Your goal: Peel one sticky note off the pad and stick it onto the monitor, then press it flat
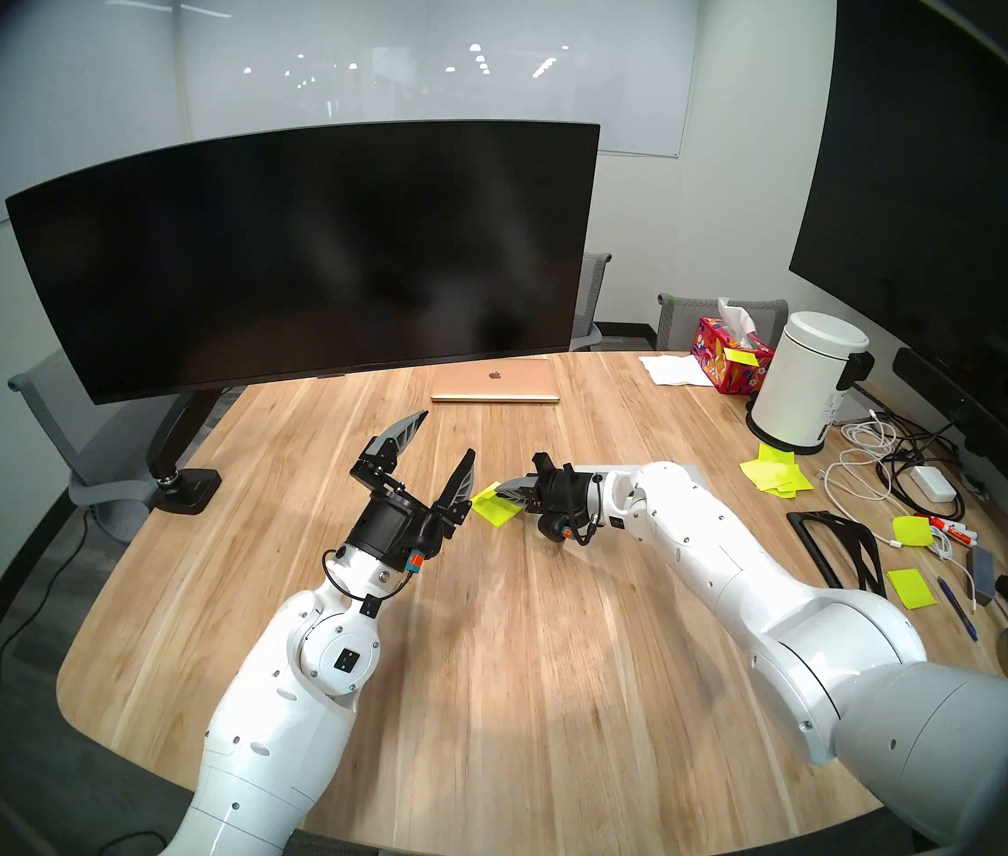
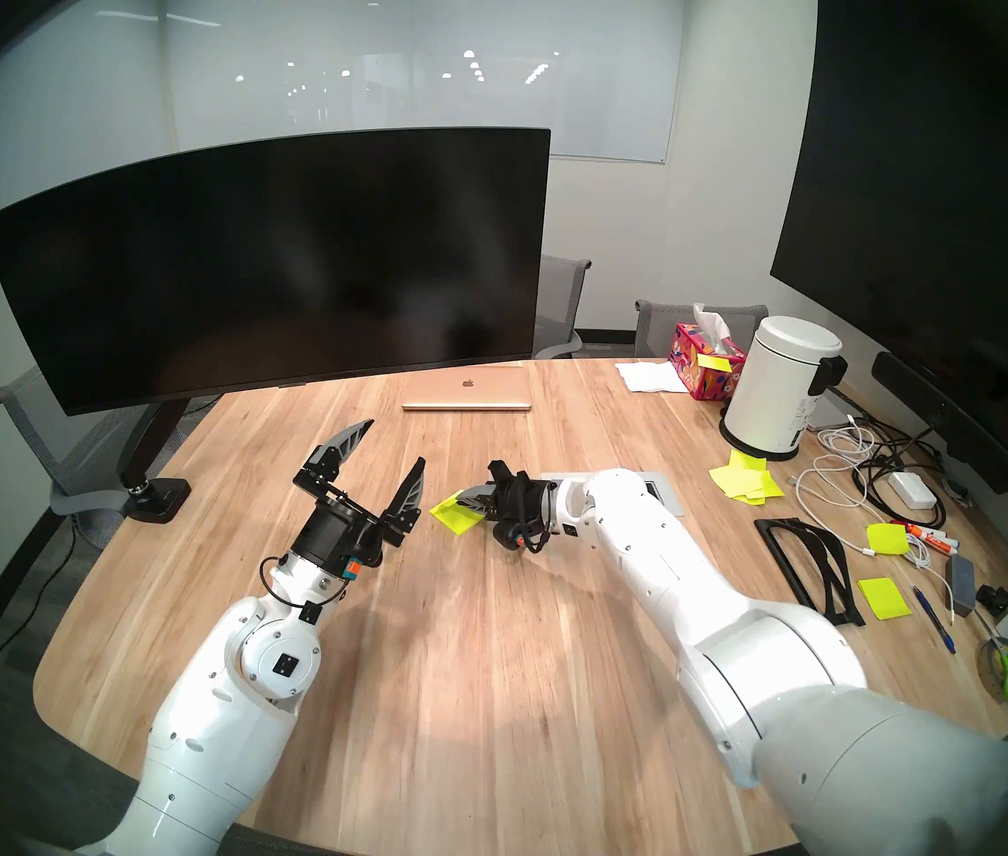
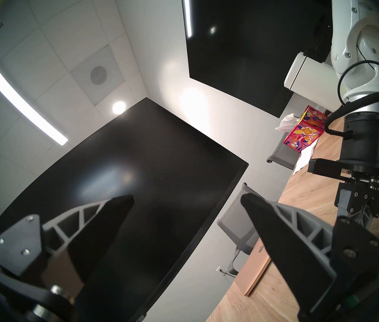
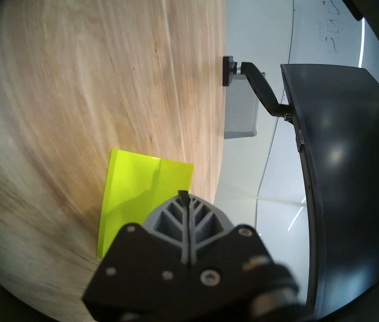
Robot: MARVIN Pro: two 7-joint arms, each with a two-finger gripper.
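The sticky note (image 1: 498, 512) is a thin neon yellow-green sheet at mid table, and also shows in the right wrist view (image 4: 132, 186). My right gripper (image 1: 501, 490) is shut on one edge of it, low over the wood, with the rest of the sheet sticking out sideways. I cannot tell whether a pad lies under it. My left gripper (image 1: 447, 433) is open and empty, just left of the note, and points up at the monitor (image 1: 303, 249). The wide curved monitor is black, with nothing stuck on it. It fills the left wrist view behind the open fingers (image 3: 265, 221).
The monitor's arm base (image 1: 186, 487) is clamped at the table's left. A closed laptop (image 1: 495, 382) lies under the monitor's right end. At right are a tissue box (image 1: 730, 354), a white bin (image 1: 810, 382), a heap of yellow notes (image 1: 776, 475), cables (image 1: 890, 465), two more yellow-green squares (image 1: 912, 530) and a big flat screen (image 1: 946, 157).
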